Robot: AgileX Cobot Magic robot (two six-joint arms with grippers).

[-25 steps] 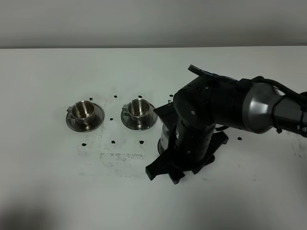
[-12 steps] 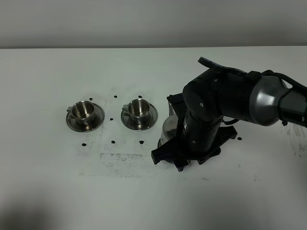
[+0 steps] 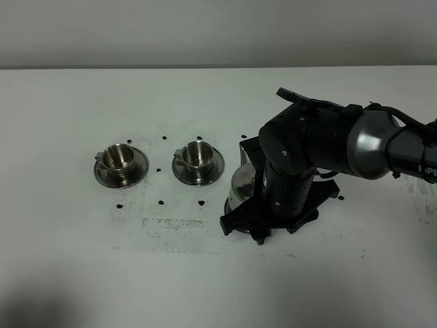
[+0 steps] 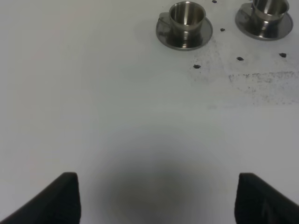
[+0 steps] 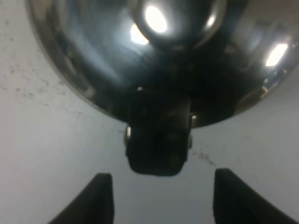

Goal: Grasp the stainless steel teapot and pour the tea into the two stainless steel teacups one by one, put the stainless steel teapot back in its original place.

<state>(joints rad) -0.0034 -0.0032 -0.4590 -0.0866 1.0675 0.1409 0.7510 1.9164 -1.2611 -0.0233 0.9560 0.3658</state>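
Note:
The two stainless steel teacups stand on their saucers left of centre, one cup (image 3: 121,162) further left and the other cup (image 3: 198,161) beside it; both also show in the left wrist view (image 4: 186,21) (image 4: 268,16). The stainless steel teapot (image 3: 240,188) sits upright on the table right of the cups, mostly covered by my right arm (image 3: 311,147). Seen from the right wrist, its shiny body (image 5: 154,51) fills the upper part of the picture. Its dark handle (image 5: 159,137) lies just ahead of my right gripper (image 5: 161,186), which is open and empty. The original place is hidden under the pot. My left gripper (image 4: 159,200) is open over bare table.
Small black specks (image 3: 161,201) and a grey smudged patch (image 3: 174,224) mark the white tabletop in front of the cups. The table's far edge (image 3: 205,67) meets a grey wall. My left arm is outside the exterior high view.
My right arm has moved slightly to the right and back from the table's front, with the teapot still upright. The cups have not moved.

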